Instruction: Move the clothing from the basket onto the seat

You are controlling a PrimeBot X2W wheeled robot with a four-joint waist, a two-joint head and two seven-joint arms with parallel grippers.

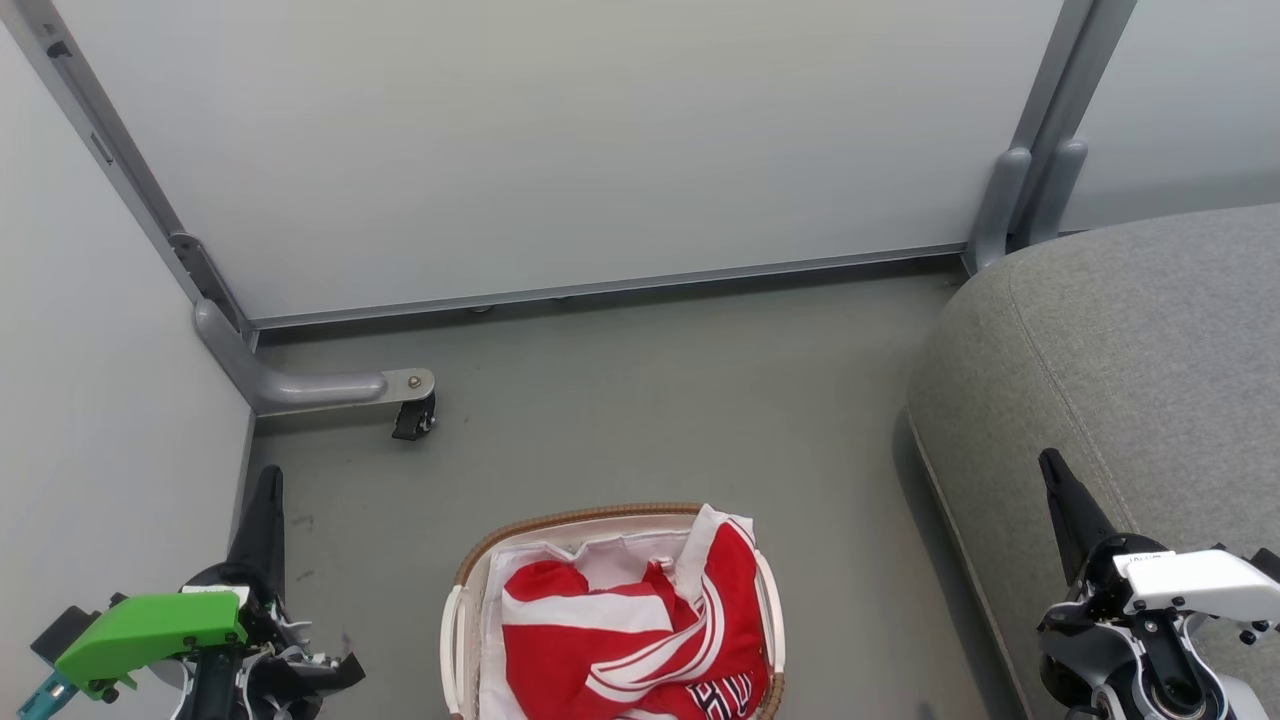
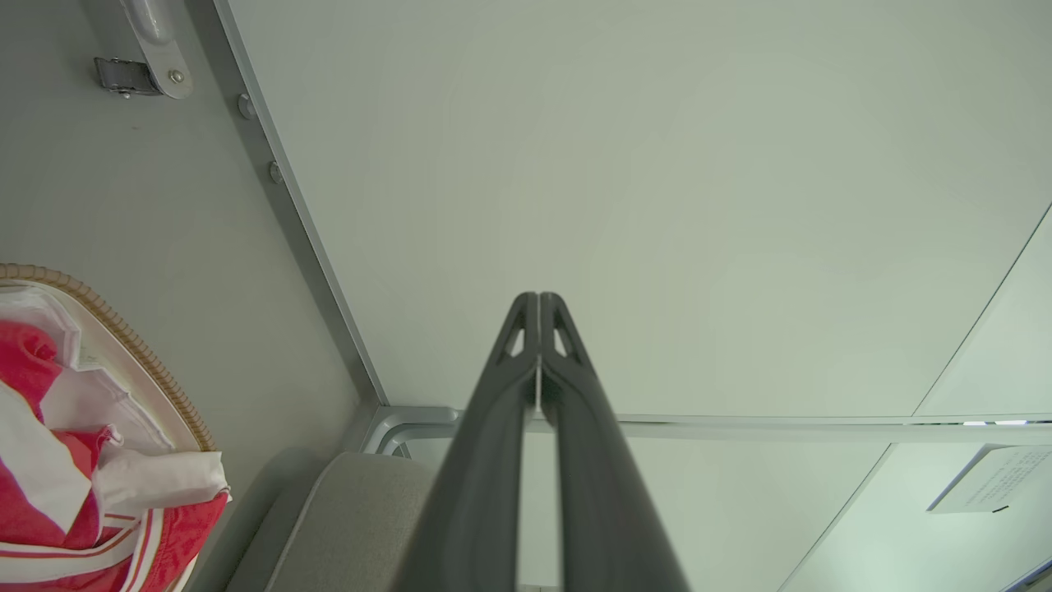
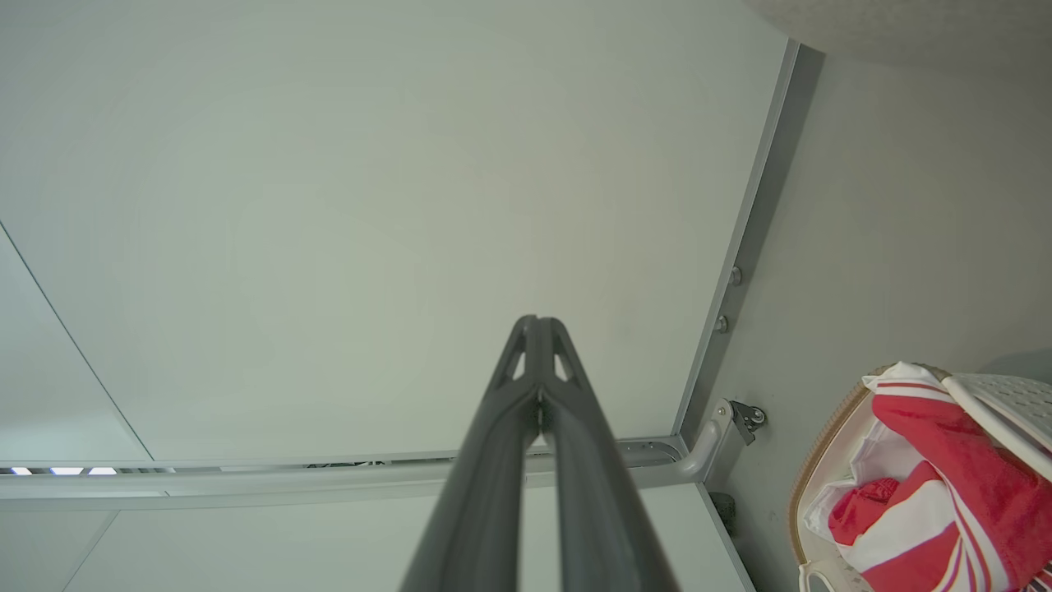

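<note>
The clothing [image 1: 640, 630], red with white stripes and some lettering, lies crumpled in the basket [image 1: 560, 522], a white oval one with a brown woven rim and white liner, at the bottom centre of the head view. The clothing [image 2: 49, 485] also shows at the left edge of the left wrist view, and the clothing [image 3: 945, 485] at the lower right of the right wrist view. The grey seat [image 1: 1150, 350] fills the right side. My left gripper [image 1: 268, 478] is shut and empty, left of the basket. My right gripper [image 1: 1050, 462] is shut and empty, over the seat's front part.
A pale partition wall [image 1: 560, 140] stands behind the basket, and another runs along the left. Its grey foot with a black caster [image 1: 412, 418] juts onto the floor at the left. Open grey floor [image 1: 680, 400] lies between the wall, basket and seat.
</note>
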